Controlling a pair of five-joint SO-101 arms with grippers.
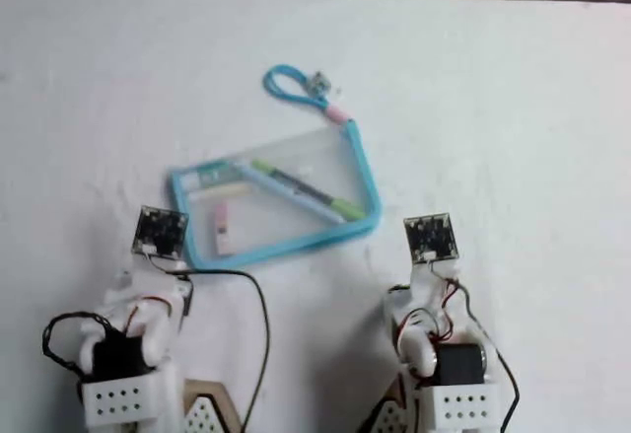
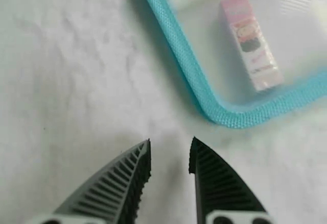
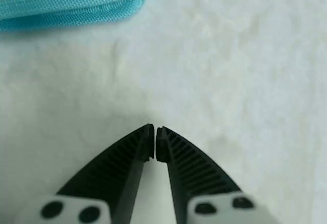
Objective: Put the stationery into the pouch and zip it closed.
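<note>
A clear pouch with a turquoise border lies flat mid-table. Inside it I see pens lying diagonally and a pink-and-white eraser. A pink zip pull sits at the pouch's far right corner, with a blue strap loop beyond it. My left gripper hovers over bare cloth just short of the pouch's near left corner, fingers slightly apart and holding nothing; the eraser shows through the clear wall. My right gripper is shut on nothing, a little short of the pouch's near right corner.
A white cloth covers the table. Both arm bases stand at the near edge, with a black cable trailing from the left arm. Open cloth stretches to the left, the right and behind the pouch.
</note>
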